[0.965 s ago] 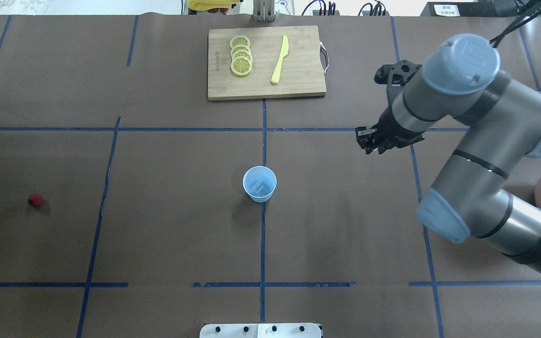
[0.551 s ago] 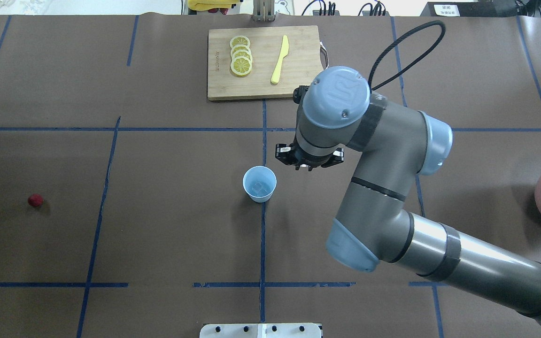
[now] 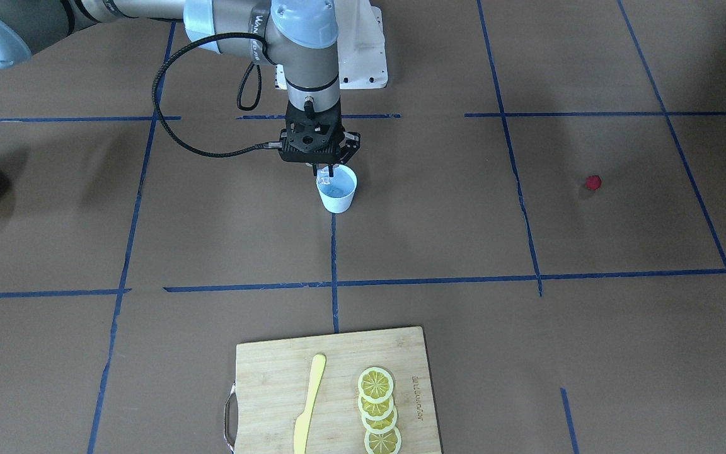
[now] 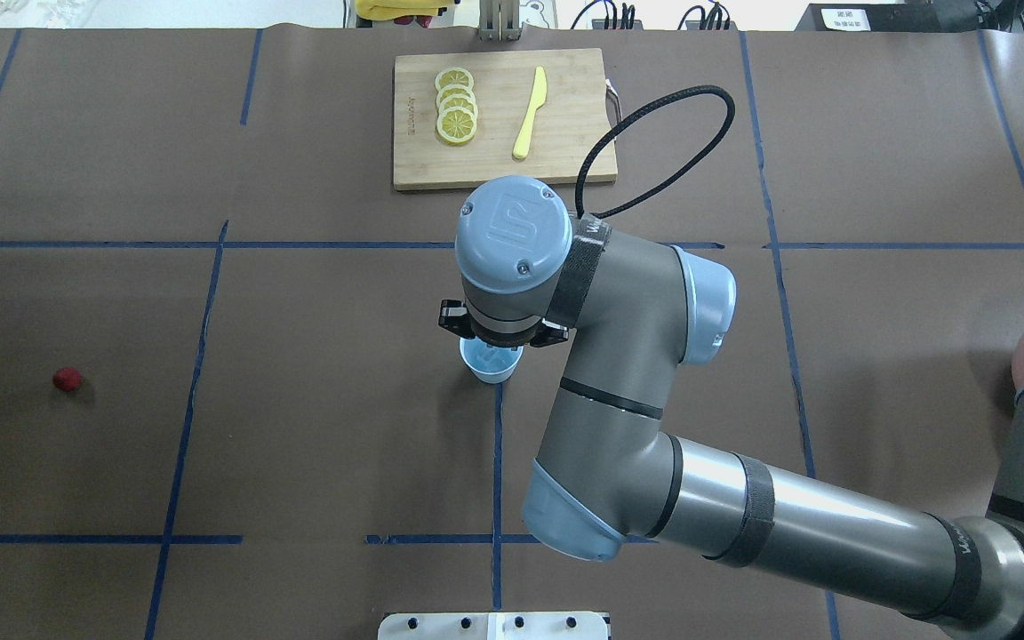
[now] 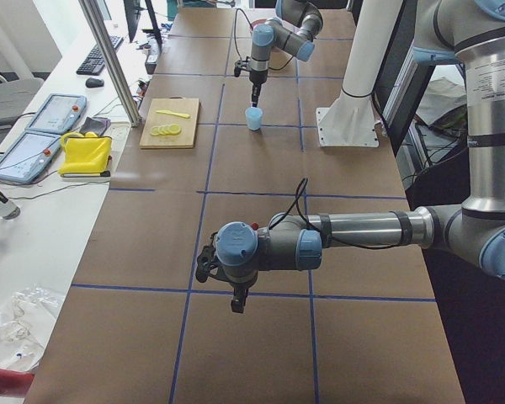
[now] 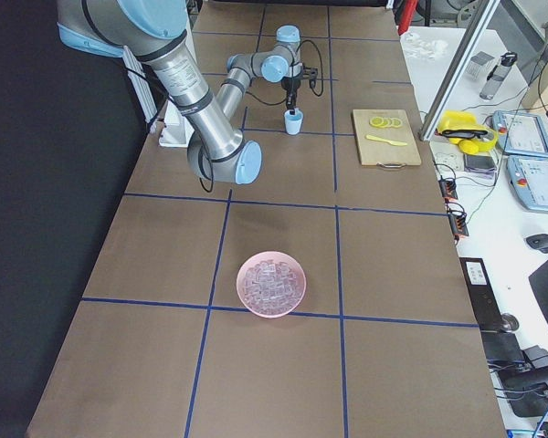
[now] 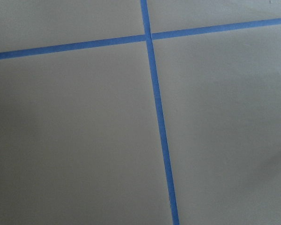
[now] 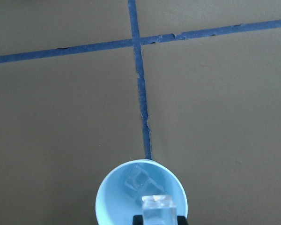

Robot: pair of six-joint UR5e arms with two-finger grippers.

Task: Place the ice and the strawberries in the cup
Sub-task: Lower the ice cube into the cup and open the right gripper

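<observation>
front-facing: brown paper covers the table (image 3: 527, 353), crossed with blue tape lines (image 3: 333, 252). the right gripper (image 3: 325, 171) hangs over the cup (image 3: 338, 200) mid-table. the strawberry (image 3: 593, 182) lies well apart on bare paper.

overhead: the arm hides the back part of the cup. a cutting board (image 4: 579, 151) with lemon slices (image 4: 456, 105) and a yellow knife (image 4: 530, 113) sits at the far edge.

left side: the left gripper (image 5: 236, 301) points down well above the table. i cannot tell if it is spread or pressed together. a yellow cloth (image 5: 84, 156) lies on the side bench.

right side: a pink bowl (image 6: 240, 290) holds ice (image 6: 271, 283).

right wrist: the fingers pinch an ice cube (image 8: 157, 206) over the cup's mouth, with a second cube (image 8: 136, 180) seemingly lying inside.
</observation>
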